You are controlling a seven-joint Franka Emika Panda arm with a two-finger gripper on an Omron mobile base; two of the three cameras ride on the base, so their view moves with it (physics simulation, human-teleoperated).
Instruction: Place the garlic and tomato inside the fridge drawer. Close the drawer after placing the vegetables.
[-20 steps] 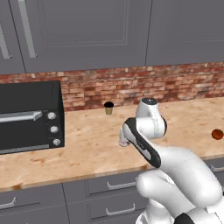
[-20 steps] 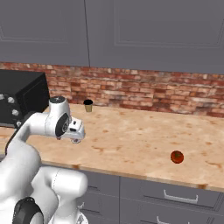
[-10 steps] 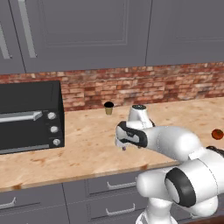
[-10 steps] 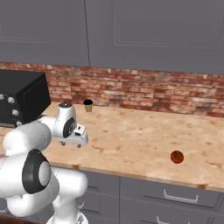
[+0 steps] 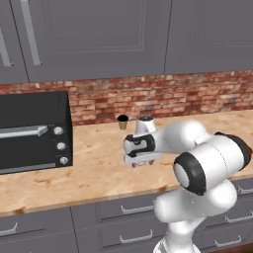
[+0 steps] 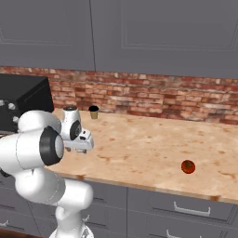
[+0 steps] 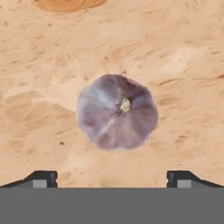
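Because the garlic point(image 7: 117, 112) lies just ahead of the spread, empty gripper point(image 7: 112, 177), not yet between its tips, the hand points down at the counter point(image 7: 183, 52), presumably for a grasp.

oven point(image 5: 32, 131) cut off at left edge — garlic hidden behind gripper point(image 5: 140, 160).

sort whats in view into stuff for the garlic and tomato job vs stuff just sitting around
For the job:
- garlic, on the counter just ahead of the open gripper
- tomato, on the counter off to the right

Just lying about:
- small cup by the brick wall
- black toaster oven on the left
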